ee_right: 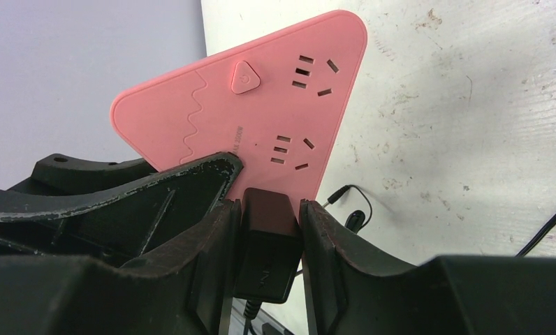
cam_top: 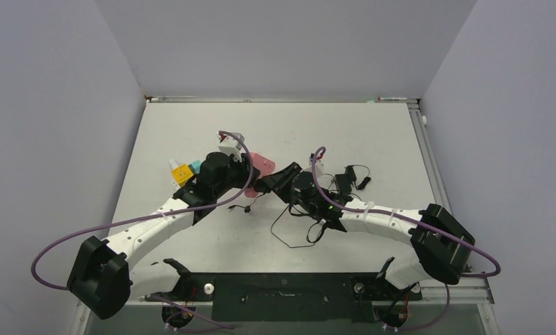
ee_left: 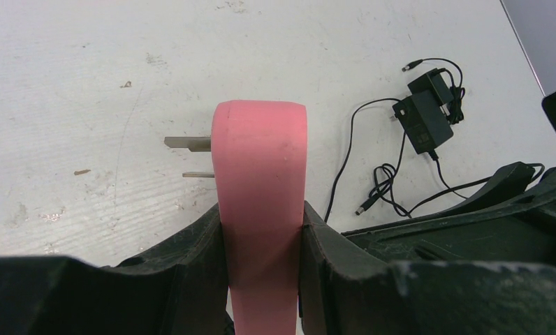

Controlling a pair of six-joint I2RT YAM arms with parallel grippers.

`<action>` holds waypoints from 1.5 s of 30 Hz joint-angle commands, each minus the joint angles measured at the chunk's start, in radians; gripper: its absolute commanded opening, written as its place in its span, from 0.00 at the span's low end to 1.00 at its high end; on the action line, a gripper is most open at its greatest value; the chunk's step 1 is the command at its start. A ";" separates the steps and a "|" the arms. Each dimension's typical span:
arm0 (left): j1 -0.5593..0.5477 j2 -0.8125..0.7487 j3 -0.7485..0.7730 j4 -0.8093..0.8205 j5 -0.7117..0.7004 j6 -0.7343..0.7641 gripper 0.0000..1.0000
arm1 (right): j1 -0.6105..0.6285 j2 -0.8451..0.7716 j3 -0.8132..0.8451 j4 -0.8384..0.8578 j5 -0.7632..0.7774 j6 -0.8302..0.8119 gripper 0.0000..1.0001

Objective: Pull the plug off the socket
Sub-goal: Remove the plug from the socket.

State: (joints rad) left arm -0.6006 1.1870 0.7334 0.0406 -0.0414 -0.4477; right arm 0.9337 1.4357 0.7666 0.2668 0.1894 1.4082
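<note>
The left jaws are clamped on the socket point(ee_left: 261, 160), a pink slab seen edge-on from the left wrist, with the worktop point(ee_left: 86, 70) behind it. Two metal prongs point(ee_left: 188, 143) jut out to the left in that view. Where they join the body is hidden behind the pink edge, and the frame cuts off the socket's lower end.

The right wrist shows the socket's face: a button point(ee_right: 243, 77), two sets of holes point(ee_right: 291, 151) and a line of print too small to read. The right jaws are closed on the plug point(ee_right: 267, 227), a black block whose top end butts against the socket's face. Its pins are out of sight, so I cannot tell whether they sit in the socket. The plug's lead runs out of the picture.

From above, the left arm point(cam_top: 156, 223) and right arm point(cam_top: 380, 220) meet mid-worktop. The socket shows only as a pink patch between them, and the plug is lost under the right wrist. Black adapters point(cam_top: 345, 181) with thin cable lie just beyond the right arm. Yellow and teal things point(cam_top: 183, 172) sit by the left arm, partly covered and too small to name.
</note>
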 commanded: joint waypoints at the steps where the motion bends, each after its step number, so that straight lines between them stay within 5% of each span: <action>1: -0.024 -0.036 0.035 0.041 -0.043 0.049 0.00 | 0.004 -0.014 0.060 0.039 0.032 0.013 0.05; 15: -0.007 -0.017 0.030 0.065 0.006 -0.010 0.00 | 0.018 -0.003 0.026 0.065 0.053 -0.011 0.05; 28: 0.121 -0.024 0.025 0.106 0.129 -0.081 0.00 | 0.032 0.024 -0.015 0.017 0.081 -0.011 0.05; 45: 0.095 -0.024 0.029 0.080 0.063 -0.032 0.00 | 0.032 0.033 0.028 0.022 0.059 0.006 0.05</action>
State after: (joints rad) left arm -0.4923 1.1801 0.7300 0.0460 0.1009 -0.5110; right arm 0.9573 1.4544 0.7643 0.3195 0.2382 1.4261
